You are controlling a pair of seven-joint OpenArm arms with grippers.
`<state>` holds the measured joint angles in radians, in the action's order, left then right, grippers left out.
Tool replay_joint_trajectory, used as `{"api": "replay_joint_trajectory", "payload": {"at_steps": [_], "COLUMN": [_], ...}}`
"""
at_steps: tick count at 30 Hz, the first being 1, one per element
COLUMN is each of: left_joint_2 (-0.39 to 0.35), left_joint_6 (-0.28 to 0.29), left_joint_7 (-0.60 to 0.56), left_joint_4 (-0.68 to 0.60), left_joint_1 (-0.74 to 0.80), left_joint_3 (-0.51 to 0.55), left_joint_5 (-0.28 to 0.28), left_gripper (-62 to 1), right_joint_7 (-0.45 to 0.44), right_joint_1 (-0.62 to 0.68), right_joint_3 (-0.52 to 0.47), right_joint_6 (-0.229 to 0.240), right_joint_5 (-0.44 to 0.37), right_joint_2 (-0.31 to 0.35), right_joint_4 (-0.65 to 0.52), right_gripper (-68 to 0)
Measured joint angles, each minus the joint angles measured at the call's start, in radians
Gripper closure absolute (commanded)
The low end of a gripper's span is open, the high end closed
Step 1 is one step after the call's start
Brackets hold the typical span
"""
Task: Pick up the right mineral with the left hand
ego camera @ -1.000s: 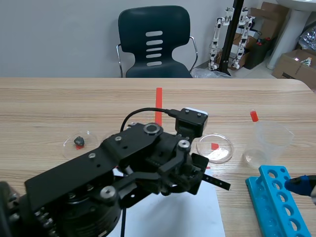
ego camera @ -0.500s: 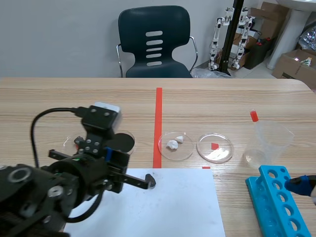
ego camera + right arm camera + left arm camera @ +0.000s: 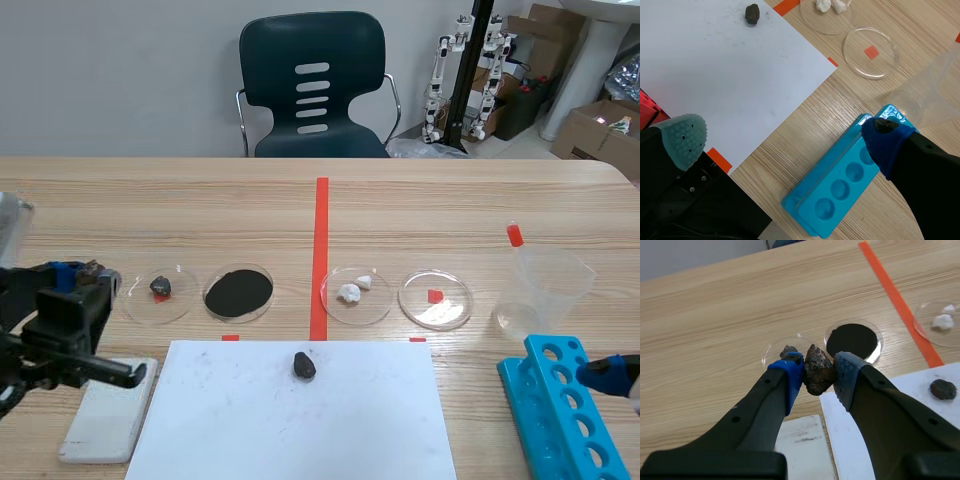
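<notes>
Wood-grain table (image 3: pixel 480 200), seen from the robot's side. At its near left edge the left gripper (image 3: pixel 818 375) is closed on a rusty brown mineral (image 3: pixel 818 369). The stone is pinched at its two sides between the blue pads (image 3: pixel 790 377), with its upper part standing proud of the fingertips. The left arm lies low at the table's left. Its gripper is held clear of the surface, above a white tile (image 3: pixel 105 412) and just short of the leftmost dish. Beside the tile lies a white sheet of paper (image 3: pixel 290 430) with a small dark stone (image 3: pixel 304 365) near its far edge. At the near right the right gripper (image 3: pixel 785 140) hangs with its fingers spread wide and nothing between them, over the corner of the paper and a blue tube rack (image 3: pixel 555 410).

Beyond the paper stands a row of four clear dishes. From left to right there is one with a dark fragment (image 3: pixel 160 288), one filled with black powder (image 3: pixel 238 292), one with white pieces (image 3: pixel 355 292), and one holding nothing (image 3: pixel 435 300). A clear plastic beaker (image 3: pixel 545 290) stands to their right. A dark chair (image 3: pixel 312 85) stands behind the table's far edge.
</notes>
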<state>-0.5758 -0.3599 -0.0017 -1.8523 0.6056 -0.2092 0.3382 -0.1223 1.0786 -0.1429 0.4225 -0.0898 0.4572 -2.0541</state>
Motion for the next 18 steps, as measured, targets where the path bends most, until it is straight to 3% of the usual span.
{"api": "replay_joint_trajectory", "payload": {"at_steps": [9, 12, 18], "left_joint_2": [0.005, 0.005, 0.005], "left_joint_6": [0.242, 0.311, 0.309], "left_joint_7": [-0.088, -0.167, -0.263], "left_joint_4": [-0.002, -0.002, -0.002], "left_joint_1": [0.198, 0.251, 0.341], "left_joint_3": [0.228, 0.28, 0.305], "left_joint_5": [0.01, 0.009, 0.006], "left_gripper": [-10.1, -10.0, -10.0], "right_joint_7": [0.0, 0.0, 0.0], "right_joint_1": [0.0, 0.0, 0.0], "right_joint_3": [0.0, 0.0, 0.0], "right_joint_6": [0.0, 0.0, 0.0], "right_joint_5": [0.0, 0.0, 0.0], "right_joint_2": [0.0, 0.0, 0.0], "right_joint_4": [0.0, 0.0, 0.0], "right_gripper": [-65.7, -65.7, -65.7]}}
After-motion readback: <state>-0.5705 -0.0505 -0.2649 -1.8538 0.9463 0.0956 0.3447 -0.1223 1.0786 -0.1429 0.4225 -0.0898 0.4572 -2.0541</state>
